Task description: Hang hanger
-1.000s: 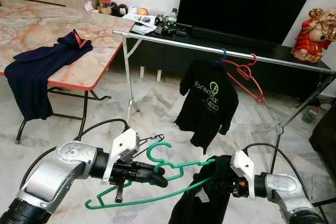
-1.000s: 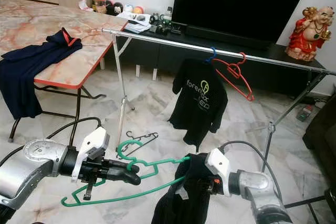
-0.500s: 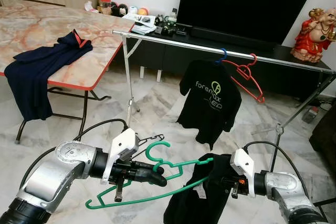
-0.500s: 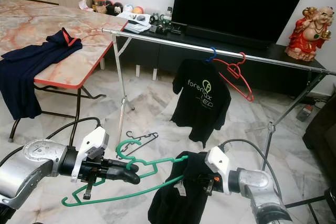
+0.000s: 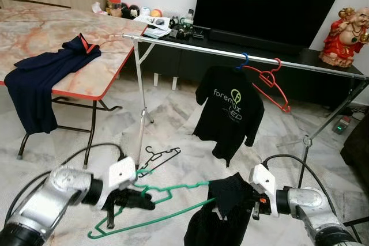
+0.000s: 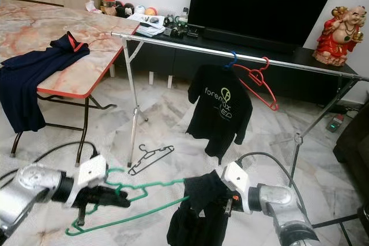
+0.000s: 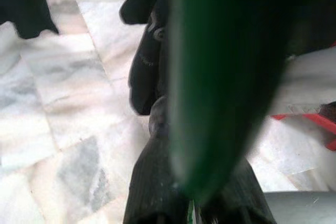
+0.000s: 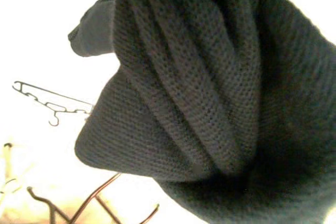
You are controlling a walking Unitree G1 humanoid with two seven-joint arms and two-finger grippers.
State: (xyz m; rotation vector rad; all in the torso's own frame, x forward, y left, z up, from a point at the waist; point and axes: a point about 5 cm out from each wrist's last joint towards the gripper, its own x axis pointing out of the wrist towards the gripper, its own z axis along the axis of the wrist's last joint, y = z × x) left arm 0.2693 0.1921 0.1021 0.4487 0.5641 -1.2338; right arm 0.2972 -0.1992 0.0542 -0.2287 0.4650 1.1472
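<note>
Well above the floor, the left gripper is clamped tight on the neck of the green hanger, just under its hook. The right gripper squeezes a bunch of the dark shirt, which drapes over the hanger's far end.

That hanger looks thin, light and a bit bendy. The shirt is soft and floppy and could slide off. I think the neck is the best place to hold it.

Up ahead, well apart, is the metal rail with a black T-shirt and a red hanger. A black wire hanger lies on the floor.

Cloth hides the right fingers. Close up by the wrist, the green hanger is just a blur.
</note>
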